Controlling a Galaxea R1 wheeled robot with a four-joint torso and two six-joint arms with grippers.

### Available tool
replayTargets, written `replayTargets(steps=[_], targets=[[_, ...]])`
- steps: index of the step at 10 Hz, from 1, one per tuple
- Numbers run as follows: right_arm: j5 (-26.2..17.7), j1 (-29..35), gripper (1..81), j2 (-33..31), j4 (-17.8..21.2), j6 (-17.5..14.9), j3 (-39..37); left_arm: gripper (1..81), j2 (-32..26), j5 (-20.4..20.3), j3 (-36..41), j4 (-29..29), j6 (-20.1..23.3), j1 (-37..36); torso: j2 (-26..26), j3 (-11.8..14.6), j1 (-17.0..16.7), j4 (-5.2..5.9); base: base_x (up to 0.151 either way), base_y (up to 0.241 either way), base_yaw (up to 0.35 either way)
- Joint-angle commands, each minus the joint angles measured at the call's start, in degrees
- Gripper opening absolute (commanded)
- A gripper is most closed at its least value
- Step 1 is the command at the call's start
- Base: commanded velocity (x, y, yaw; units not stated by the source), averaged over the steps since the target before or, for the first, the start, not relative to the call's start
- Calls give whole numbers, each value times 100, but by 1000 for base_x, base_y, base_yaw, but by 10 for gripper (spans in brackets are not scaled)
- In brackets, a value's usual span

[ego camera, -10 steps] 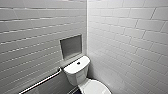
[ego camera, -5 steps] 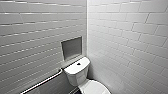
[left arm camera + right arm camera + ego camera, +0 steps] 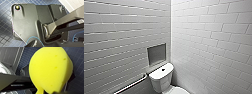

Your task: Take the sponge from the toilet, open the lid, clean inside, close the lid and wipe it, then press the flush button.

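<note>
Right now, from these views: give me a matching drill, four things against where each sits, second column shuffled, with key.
Things:
1. bright yellow soft sponge
2. small round dark flush button
3. grey rectangular wall niche
4. long grey wall rail

Places:
A. middle of the white tank top
B. recessed in the tiled wall just above the tank
C. close before the right wrist camera, over dark blue tiled floor
D. on the wall beside the tank, lower down

Pairs: 1-C, 2-A, 3-B, 4-D
</note>
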Motion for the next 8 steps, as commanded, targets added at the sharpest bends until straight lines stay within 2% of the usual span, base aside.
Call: replayTargets(steps=[1, 2, 3, 6, 7, 8], targets=[[-209, 80, 10, -85, -123, -9, -27, 811, 85, 317, -181, -22, 9, -153, 0, -2, 0, 0, 0, 0, 0], [-218, 80, 10, -67, -132, -9, -61, 811, 129, 317, -260, -22, 9, -153, 0, 48, -2, 0, 0, 0, 0], [-270, 89, 10, -33, -132, -9, -105, 811, 147, 317, -296, -22, 9, -153, 573, 64, -373, 0, 0, 0, 0], [-341, 107, 10, 12, -132, -9, -158, 811, 147, 317, -304, -13, 18, -153, 890, 44, -577, 0, 0, 0, 0], [-341, 107, 10, 21, -132, -9, -158, 811, 147, 317, -304, -13, 18, -161, 535, 44, -347, 0, 0, 0, 0], [-341, 107, 10, 21, -132, -9, -158, 811, 147, 317, -304, -13, 18, -161, 734, 44, -478, 0, 0, 0, 0]])
